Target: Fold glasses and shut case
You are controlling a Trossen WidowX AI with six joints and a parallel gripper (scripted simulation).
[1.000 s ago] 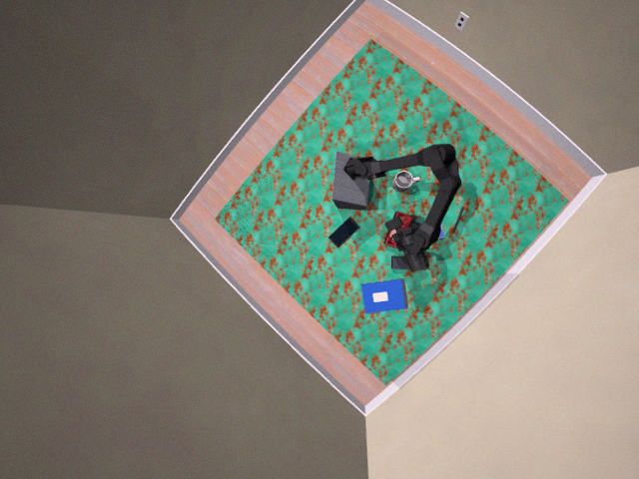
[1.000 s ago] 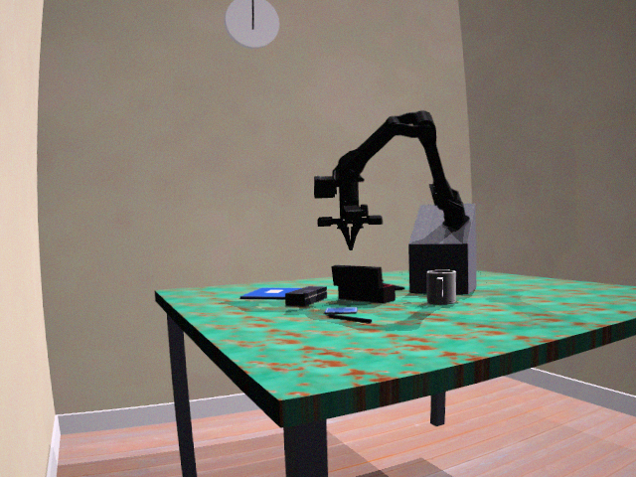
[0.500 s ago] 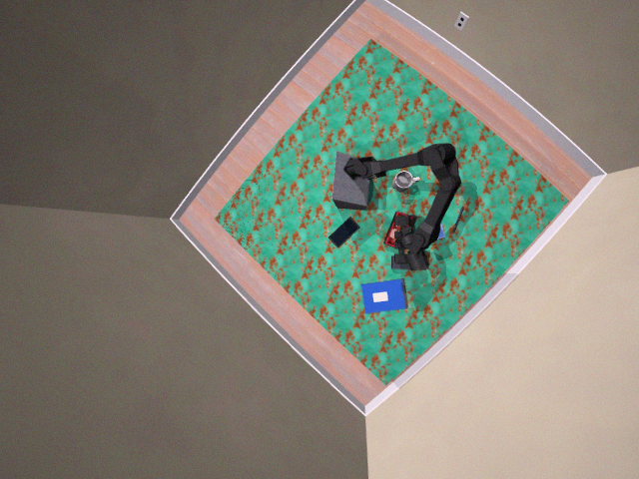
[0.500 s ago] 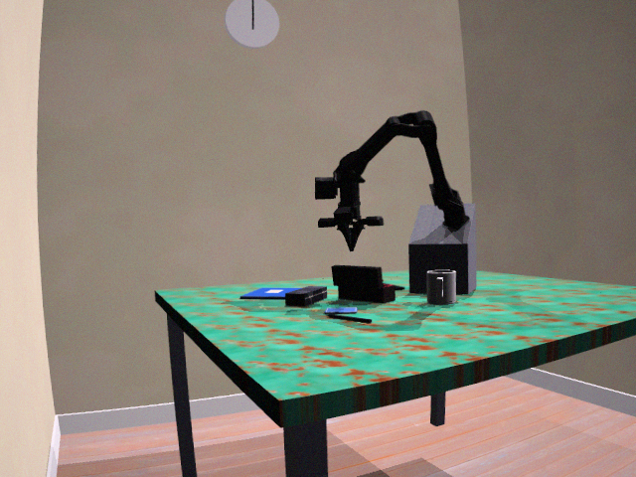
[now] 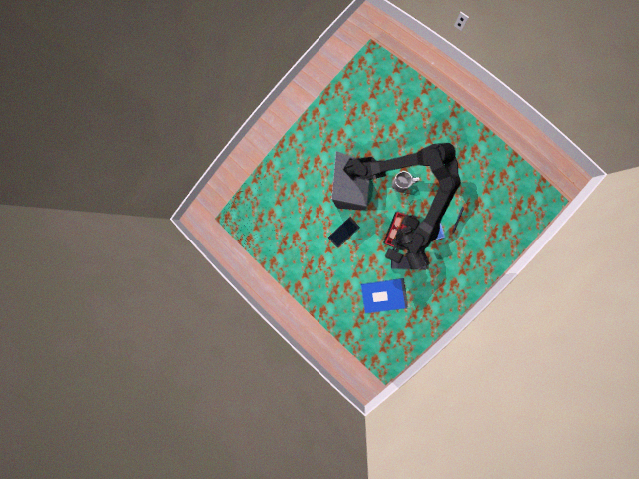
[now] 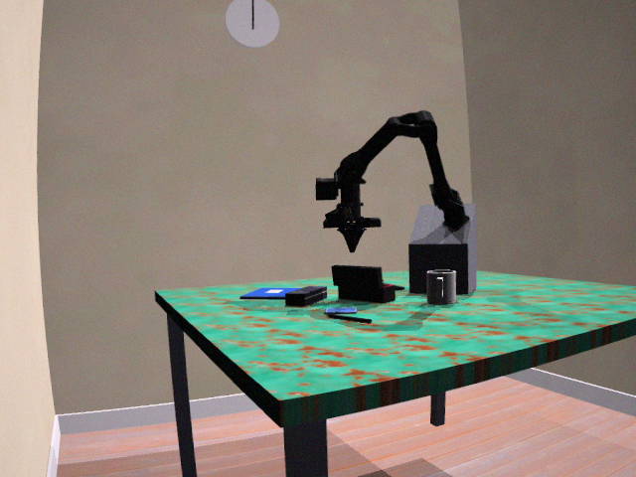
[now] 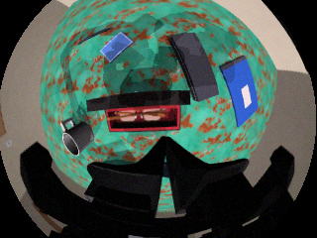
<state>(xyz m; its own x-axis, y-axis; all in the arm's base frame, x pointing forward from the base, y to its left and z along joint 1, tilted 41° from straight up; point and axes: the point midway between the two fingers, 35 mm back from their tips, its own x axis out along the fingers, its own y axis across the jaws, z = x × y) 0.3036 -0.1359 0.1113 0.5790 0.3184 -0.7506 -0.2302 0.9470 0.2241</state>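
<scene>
Closed tool (image 5: 407, 239) (image 6: 352, 250) (image 7: 164, 140) above the bench (image 5: 289, 170) (image 6: 328, 359) (image 7: 208, 139)
Below it, the case (image 5: 388, 235) (image 6: 359, 283) (image 7: 144, 130) stood open, glasses (image 5: 396, 225) (image 7: 141, 116) inside.

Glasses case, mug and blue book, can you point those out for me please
Case (image 7: 179, 117), wrist view, red rim.
Mug (image 6: 441, 289) (image 7: 85, 135), exterior and wrist views, outer side.
Book (image 5: 368, 304) (image 7: 238, 104), top and wrist views, blue cover.

Beige-brown walls (image 5: 103, 309) (image 6: 205, 128) — pinkish plank floor (image 5: 289, 93) (image 6: 231, 446), green rust-flecked table (image 5: 310, 267) (image 6: 410, 354) (image 7: 208, 139), round wall clock (image 6: 251, 33).
</scene>
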